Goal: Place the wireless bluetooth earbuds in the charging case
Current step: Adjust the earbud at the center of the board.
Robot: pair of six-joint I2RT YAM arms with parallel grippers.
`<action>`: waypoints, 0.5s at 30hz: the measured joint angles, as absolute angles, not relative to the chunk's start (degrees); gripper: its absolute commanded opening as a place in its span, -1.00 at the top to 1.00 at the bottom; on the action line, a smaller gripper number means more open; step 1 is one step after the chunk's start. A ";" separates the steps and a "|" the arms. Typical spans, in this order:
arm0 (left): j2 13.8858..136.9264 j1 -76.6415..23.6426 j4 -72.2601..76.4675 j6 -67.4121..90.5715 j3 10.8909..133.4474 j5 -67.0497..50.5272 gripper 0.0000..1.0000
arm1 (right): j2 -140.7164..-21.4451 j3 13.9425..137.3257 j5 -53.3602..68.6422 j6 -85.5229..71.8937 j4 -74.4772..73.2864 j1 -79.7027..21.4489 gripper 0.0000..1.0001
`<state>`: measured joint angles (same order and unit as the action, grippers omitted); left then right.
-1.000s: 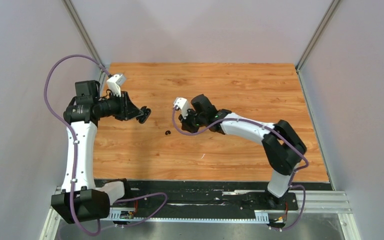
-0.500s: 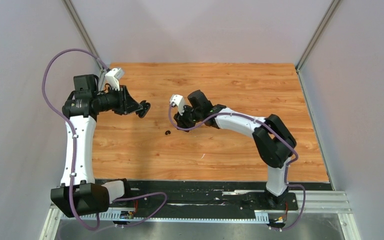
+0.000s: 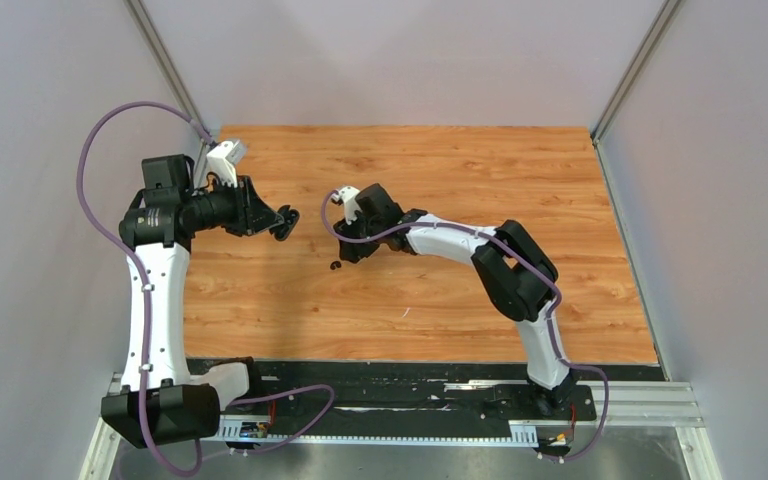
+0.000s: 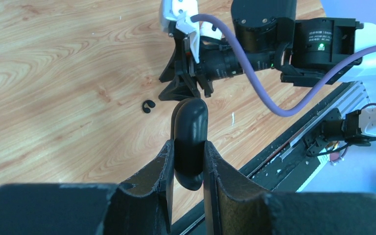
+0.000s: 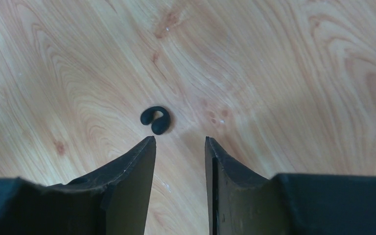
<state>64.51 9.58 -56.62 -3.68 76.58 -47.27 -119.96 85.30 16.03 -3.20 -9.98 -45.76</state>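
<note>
Left hand pinches the charging case, a black rounded pebble standing on edge between both fingers, raised off the wooden surface at about 10 o'clock from the one earbud in view. Right hand has its fingers spread with nothing between them, pointing down at the surface. That earbud, small, black and C-shaped, lies flat on the surface just beyond the right fingertips at about 11 o'clock in the right wrist view, apart from both.
</note>
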 measured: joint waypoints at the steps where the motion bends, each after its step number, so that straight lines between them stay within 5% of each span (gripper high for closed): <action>1: 64.51 9.58 -56.64 -3.68 76.58 -47.24 1.00 | -120.38 85.56 15.99 -3.66 -10.02 -46.15 0.20; 15: 64.45 9.58 -56.75 -3.66 76.14 -47.27 1.00 | -123.85 86.32 13.50 -6.37 -9.72 -49.32 0.36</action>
